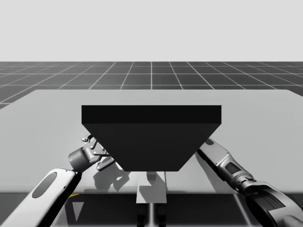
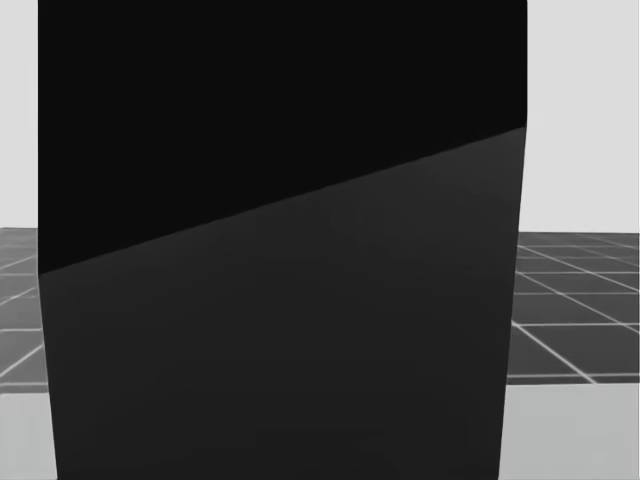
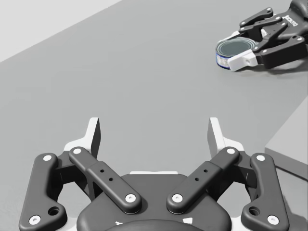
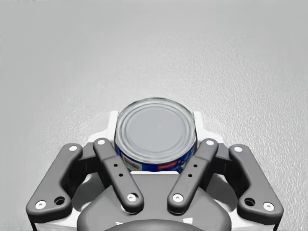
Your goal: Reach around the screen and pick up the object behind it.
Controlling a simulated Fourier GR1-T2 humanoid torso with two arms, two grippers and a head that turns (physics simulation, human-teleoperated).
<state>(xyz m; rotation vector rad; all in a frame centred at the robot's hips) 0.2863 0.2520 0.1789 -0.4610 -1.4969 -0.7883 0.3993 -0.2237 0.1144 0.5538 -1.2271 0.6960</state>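
Observation:
A black screen [image 1: 151,137] stands across the middle of the grey table and blocks the head view [image 2: 280,250]. Behind it is a short round can [image 4: 155,139] with a silver lid and a blue label. My right gripper [image 4: 155,120] is shut on the can, one white fingertip on each side. From the left wrist view, the can [image 3: 230,49] and my right gripper [image 3: 237,48] are far ahead, low over the table. My left gripper [image 3: 155,132] is open over bare table, just left of the screen [image 1: 97,152]. My right forearm [image 1: 232,170] passes behind the screen's right edge.
The table [image 1: 47,113] stretches wide to the left and right of the screen. A raised grey slab edge [image 3: 288,144] lies close beside my left gripper. A narrow grey post [image 1: 151,189] stands at the table's front edge under the screen.

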